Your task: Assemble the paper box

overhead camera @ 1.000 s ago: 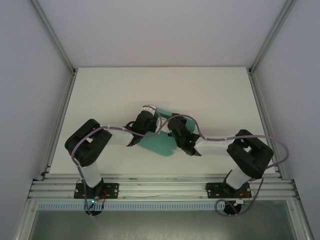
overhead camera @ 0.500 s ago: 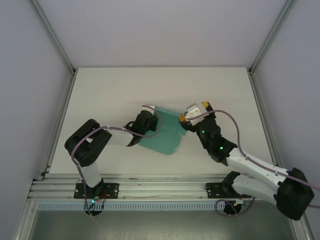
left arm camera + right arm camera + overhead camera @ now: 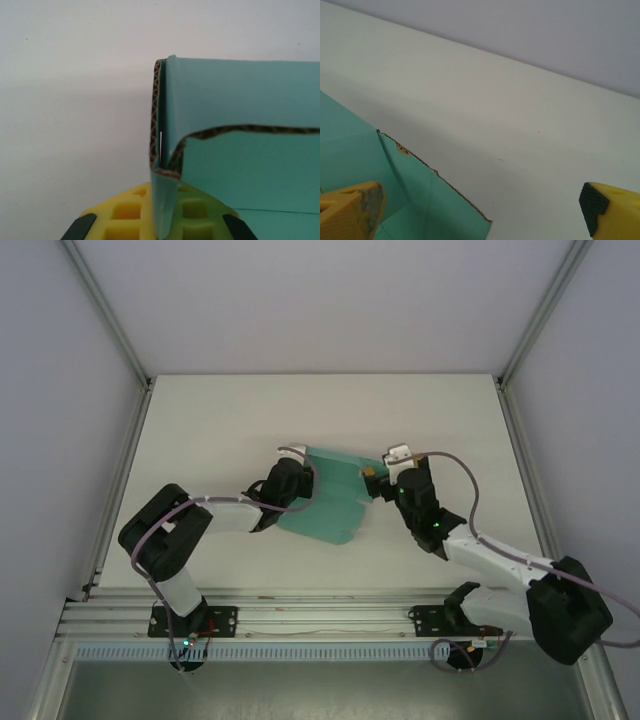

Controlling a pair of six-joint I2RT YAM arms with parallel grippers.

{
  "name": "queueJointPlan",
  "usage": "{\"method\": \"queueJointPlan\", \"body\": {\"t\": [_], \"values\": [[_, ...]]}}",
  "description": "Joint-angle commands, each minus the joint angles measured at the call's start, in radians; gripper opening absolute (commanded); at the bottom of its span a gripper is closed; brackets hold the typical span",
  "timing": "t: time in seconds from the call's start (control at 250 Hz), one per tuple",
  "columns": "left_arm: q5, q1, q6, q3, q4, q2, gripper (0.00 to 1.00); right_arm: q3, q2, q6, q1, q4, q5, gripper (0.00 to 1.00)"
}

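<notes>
Okay, my left gripper [image 3: 165, 214] pinches the paper box [image 3: 325, 500] by its folded-up wall; right gripper [image 3: 480, 215] gapes wide beside its opposite edge. I'd catch that flap squarely.

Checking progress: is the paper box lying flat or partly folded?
Partly folded: the paper box has a flap bent up, pinched in the left gripper.

Free table [image 3: 220, 410] across the upper part of the top view, also lower left and right of centre. Blocked mid-frame by box [image 3: 325, 505], one wall raised, clamped at its left edge in left gripper [image 3: 300, 478]. Right gripper [image 3: 386, 466], spread wide, just beside its right edge. Left arm [image 3: 225, 515] and right arm [image 3: 490, 562] crossing lower frame. Rails [image 3: 118, 480] fencing both sides.
</notes>
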Motion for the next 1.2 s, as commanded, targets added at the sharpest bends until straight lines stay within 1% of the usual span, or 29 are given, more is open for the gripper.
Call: {"method": "queueJointPlan", "body": {"t": [0.0,0.056,0.164,0.344,0.412,0.628,0.704,0.759,0.819,0.883,0.975,1.043,1.131,1.199], "values": [[0.002,0.003,-0.041,0.033,-0.046,-0.044,0.0,0.018,0.046,0.057,-0.005,0.122,-0.064,1.0],[0.02,0.003,-0.042,0.035,-0.048,-0.051,0.0,0.019,0.076,0.077,-0.004,0.168,-0.082,1.0],[0.066,0.003,-0.059,0.023,-0.014,-0.058,0.0,0.001,0.154,0.127,-0.004,0.341,-0.091,1.0],[0.1,0.003,-0.086,0.036,-0.019,-0.058,0.0,0.018,0.264,0.236,-0.005,0.526,-0.112,1.0],[0.104,0.002,-0.093,0.032,-0.014,-0.061,0.0,0.022,0.297,0.265,-0.004,0.589,-0.097,1.0],[0.055,0.002,-0.13,0.028,-0.03,-0.08,0.0,0.023,0.311,0.352,-0.004,0.597,-0.014,1.0],[0.019,0.003,-0.141,0.042,-0.06,-0.087,0.0,0.003,0.292,0.364,-0.005,0.589,0.005,1.0],[-0.013,0.003,-0.133,0.055,-0.085,-0.093,0.0,-0.016,0.256,0.371,-0.005,0.559,0.022,1.0],[-0.04,0.003,-0.123,0.063,-0.097,-0.102,0.0,-0.031,0.194,0.384,-0.005,0.47,0.037,1.0],[-0.055,0.003,-0.111,0.067,-0.096,-0.115,0.0,-0.031,0.117,0.405,-0.004,0.314,0.061,1.0],[-0.079,0.004,-0.087,0.082,-0.115,-0.129,0.0,-0.018,0.019,0.475,-0.004,0.065,0.122,1.0],[-0.103,0.005,-0.072,0.1,-0.139,-0.135,0.0,-0.021,-0.053,0.512,-0.005,-0.083,0.147,1.0],[-0.097,0.005,-0.065,0.114,-0.154,-0.141,0.0,-0.035,-0.101,0.532,-0.006,-0.203,0.16,1.0],[-0.081,0.005,-0.064,0.121,-0.156,-0.144,0.0,-0.043,-0.115,0.567,-0.011,-0.258,0.205,1.0]]}}
